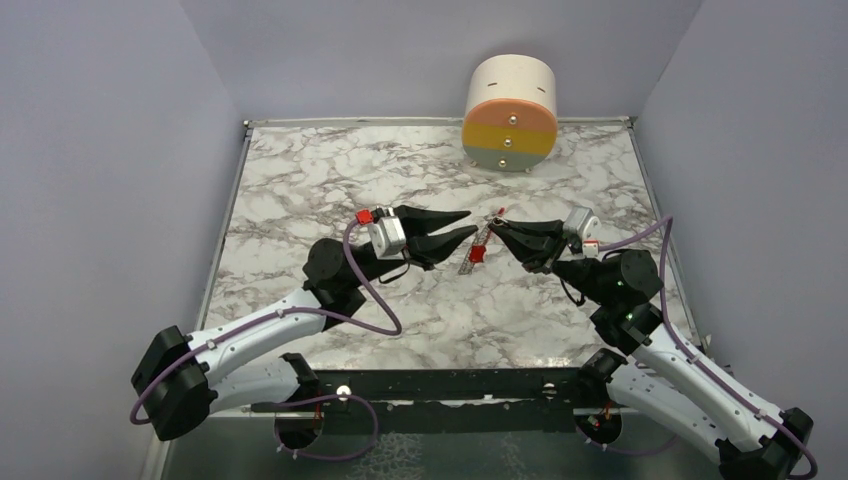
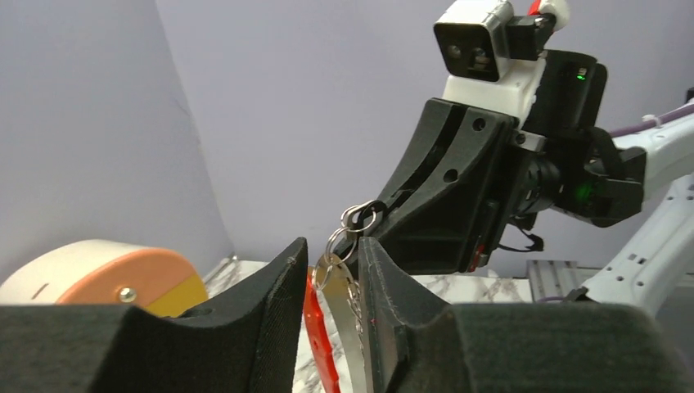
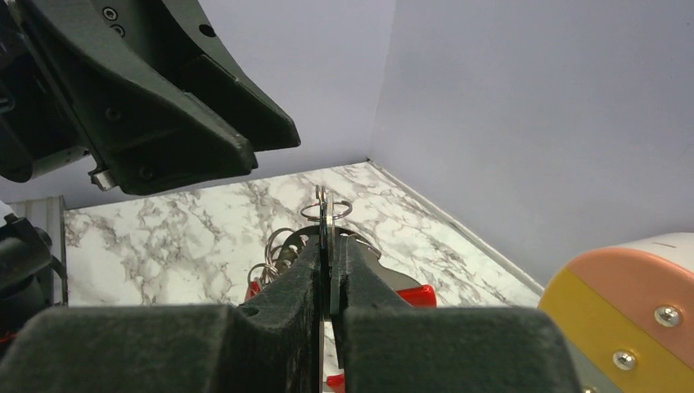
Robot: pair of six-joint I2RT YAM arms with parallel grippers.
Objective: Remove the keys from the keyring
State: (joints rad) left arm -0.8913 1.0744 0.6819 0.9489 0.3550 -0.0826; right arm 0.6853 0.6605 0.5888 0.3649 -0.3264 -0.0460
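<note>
Pinching the keyring [image 1: 478,250] tight in the right claw [image 1: 497,228], holding it up over the table [image 1: 300,180]. Dangling its chain [image 2: 353,299] and red clip [image 2: 315,327] just beyond the fingertips [image 2: 278,278] of the left claw [image 1: 472,223], standing part open, gripping nothing.

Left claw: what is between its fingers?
Nothing: a red curved clip, a flat silver metal strip and a fine silver chain hang beyond the left claw's fingertips, from thin wire rings held by the right claw. Its fingers hide their lower ends.
</note>
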